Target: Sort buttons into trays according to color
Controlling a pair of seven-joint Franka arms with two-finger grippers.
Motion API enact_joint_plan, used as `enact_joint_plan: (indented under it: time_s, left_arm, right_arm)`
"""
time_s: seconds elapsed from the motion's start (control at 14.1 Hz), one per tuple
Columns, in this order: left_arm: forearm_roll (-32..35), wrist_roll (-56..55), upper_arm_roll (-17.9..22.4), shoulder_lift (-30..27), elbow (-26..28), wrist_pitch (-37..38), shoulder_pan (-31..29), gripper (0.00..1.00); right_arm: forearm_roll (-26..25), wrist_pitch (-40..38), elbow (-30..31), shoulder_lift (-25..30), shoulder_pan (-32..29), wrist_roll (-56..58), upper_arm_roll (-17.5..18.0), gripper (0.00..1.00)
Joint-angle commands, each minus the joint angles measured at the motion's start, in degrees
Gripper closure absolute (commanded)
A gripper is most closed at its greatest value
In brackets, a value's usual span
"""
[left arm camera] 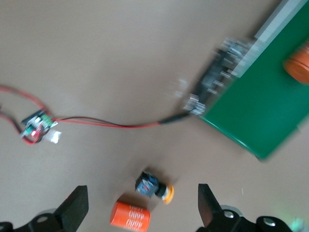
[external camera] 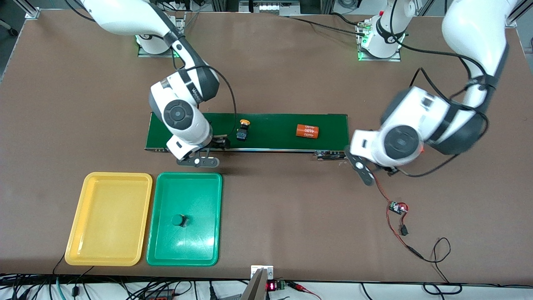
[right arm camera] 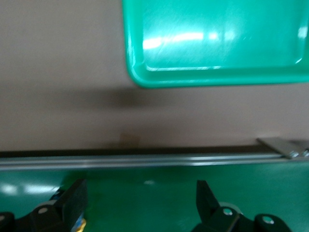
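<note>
**Two arms at the sorting table, both grippers empty with jaws spread wide.**

The right gripper [right arm camera: 140, 193] hangs over the conveyor belt [external camera: 270, 125] at the right arm's end. A yellow button [external camera: 243, 130] lies on the belt close by, and an orange cylinder [external camera: 307, 131] lies farther toward the left arm's end. The left gripper [left arm camera: 140, 198] hangs over the bare table just off the belt's end. Below it, a second yellow button [left arm camera: 153, 187] lies on its side just beside a second orange cylinder [left arm camera: 129, 216]. A green button [external camera: 180, 220] sits in the green tray [external camera: 187, 176], which is beside the yellow tray [external camera: 118, 176]; both trays are nearer the front camera than the belt. A circuit board [external camera: 397, 207] on red wire lies toward the left arm's end.
</note>
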State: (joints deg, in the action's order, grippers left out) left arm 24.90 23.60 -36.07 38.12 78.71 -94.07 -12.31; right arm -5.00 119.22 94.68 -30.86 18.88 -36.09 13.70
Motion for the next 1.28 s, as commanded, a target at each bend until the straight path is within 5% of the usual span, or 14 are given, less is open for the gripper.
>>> enact_joint_plan:
  time_s: [0.0,0.21,0.57,0.99,1.21]
  left_arm:
    - [-4.59,-2.06,9.85,-1.29,2.04,-5.06,0.53,0.0]
    - [-15.01,-1.71,15.31,-2.52,3.28,-6.56,-0.34,0.0]
    - [-17.16,-8.72,22.52,-6.55,15.3,-10.41,0.27,0.0]
    - [-17.08,-39.11,22.62,-11.84,28.68,-17.27,6.68,0.0]
    - [-16.29,-39.86,22.71,-11.84,30.62,-20.27,6.51,0.0]
  right_arm:
    - [0.34,-2.93,1.38,2.9,-0.6,-1.18,1.15,0.0]
    - [2.08,-4.61,1.47,3.7,-0.69,-1.27,2.21,0.0]
    - [3.33,-3.03,3.58,3.18,1.16,-4.16,2.47,0.0]
    - [3.41,-0.84,4.28,1.07,1.6,-4.25,2.47,0.0]
    - [3.33,0.13,4.19,-1.04,0.9,-4.25,2.39,0.0]
